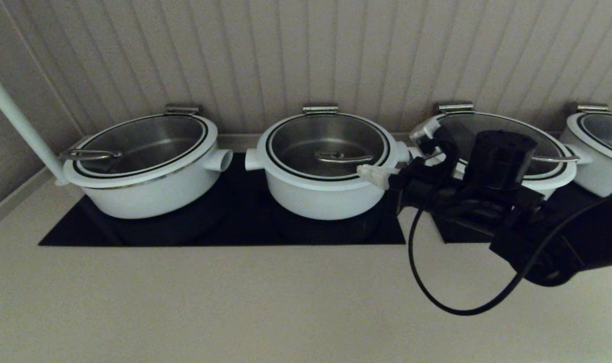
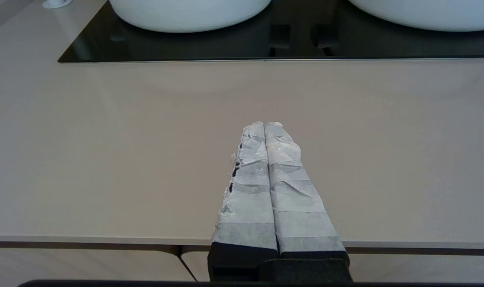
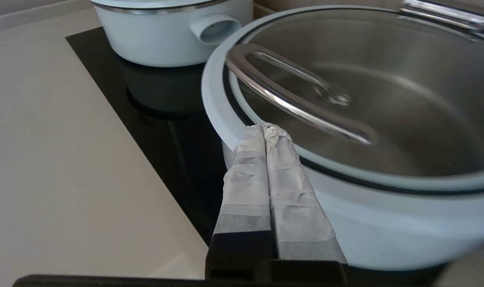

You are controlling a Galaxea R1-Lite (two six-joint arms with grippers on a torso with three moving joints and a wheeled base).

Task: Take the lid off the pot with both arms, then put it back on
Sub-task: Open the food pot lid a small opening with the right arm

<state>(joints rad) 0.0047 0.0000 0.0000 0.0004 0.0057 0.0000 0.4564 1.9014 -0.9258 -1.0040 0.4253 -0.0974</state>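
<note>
The pot (image 1: 321, 199) is white with a stubby handle on each side and stands second from the left on the black cooktop (image 1: 235, 229). The glass lid (image 1: 326, 136) sits on it, with its steel bar handle (image 1: 344, 158) near the middle. My right gripper (image 1: 370, 173) is shut and empty, with its taped tips at the lid's front right rim. The right wrist view shows the tips (image 3: 264, 126) against the white rim, the lid (image 3: 385, 79), its handle (image 3: 298, 105) and the pot (image 3: 385, 223). My left gripper (image 2: 264, 124) is shut and empty over the counter near its front edge, out of the head view.
A wider lidded pot (image 1: 149, 186) stands to the left. Another (image 1: 553, 174) is partly behind my right arm, and a further one (image 1: 598, 166) is at far right. A white pole (image 1: 18, 121) leans at far left. A black cable (image 1: 422, 282) loops over the counter.
</note>
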